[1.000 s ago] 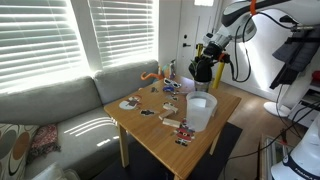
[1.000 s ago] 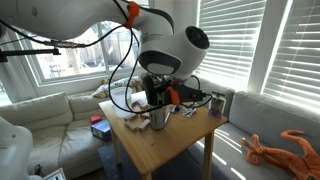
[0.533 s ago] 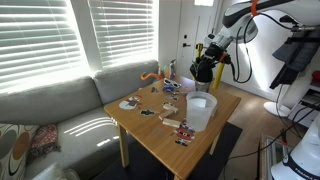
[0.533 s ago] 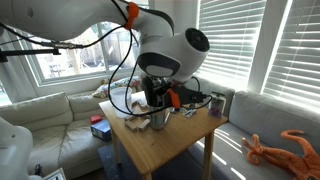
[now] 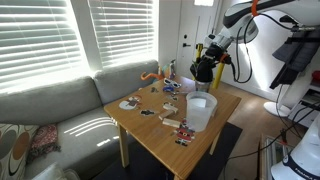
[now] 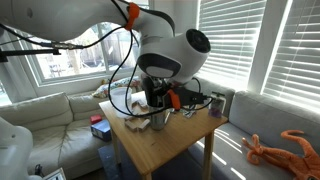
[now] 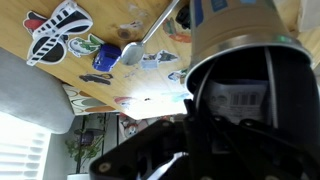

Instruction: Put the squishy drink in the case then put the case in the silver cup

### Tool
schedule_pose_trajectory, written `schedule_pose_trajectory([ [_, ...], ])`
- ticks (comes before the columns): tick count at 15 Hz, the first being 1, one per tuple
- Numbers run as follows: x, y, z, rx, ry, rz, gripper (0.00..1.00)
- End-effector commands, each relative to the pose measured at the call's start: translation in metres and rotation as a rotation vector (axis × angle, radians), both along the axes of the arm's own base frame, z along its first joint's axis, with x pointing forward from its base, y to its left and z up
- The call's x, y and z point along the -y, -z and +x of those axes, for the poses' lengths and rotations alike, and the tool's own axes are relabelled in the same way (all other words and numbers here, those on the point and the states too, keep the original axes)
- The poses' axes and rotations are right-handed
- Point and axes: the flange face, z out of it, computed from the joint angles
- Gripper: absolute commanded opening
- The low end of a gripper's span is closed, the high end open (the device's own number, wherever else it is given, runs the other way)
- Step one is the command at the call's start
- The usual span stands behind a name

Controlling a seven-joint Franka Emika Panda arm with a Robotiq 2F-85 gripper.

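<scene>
In the wrist view a small shiny metal cup [image 7: 232, 28] stands on the wooden table right under the camera. Its dark mouth holds a black thing with a white barcode label [image 7: 240, 100], probably the case. My gripper's dark fingers [image 7: 190, 140] reach into that mouth; they are nearly closed. The squishy drink is not in sight. In both exterior views the gripper [image 5: 203, 72] [image 6: 160, 100] hovers low over the table's end, and the silver cup [image 6: 158, 119] sits below it.
A large white tub [image 5: 200, 108] stands mid-table. A metal spoon [image 7: 135, 48], a blue item [image 7: 100, 60], a black-and-white sunglasses-like piece [image 7: 60, 28] and several small flat items [image 5: 150, 100] lie on the table [image 5: 160, 135]. A grey sofa [image 5: 60, 120] flanks it.
</scene>
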Motion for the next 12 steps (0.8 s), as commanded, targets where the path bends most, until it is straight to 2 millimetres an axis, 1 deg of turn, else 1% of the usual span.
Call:
schedule_pose_trajectory([
  [1, -0.0005, 0.0144, -0.0068, -0.004, -0.003, -0.012, 0.37],
  [5, -0.0005, 0.0204, -0.0085, -0.011, 0.002, -0.008, 0.65],
  [9, 0.0005, 0.0221, -0.0087, -0.015, 0.003, -0.007, 0.93],
  [10, 0.0006, 0.0228, -0.0088, -0.016, 0.003, -0.007, 0.98],
  [12, 0.0013, 0.0238, -0.0089, -0.016, 0.005, -0.009, 1.00],
])
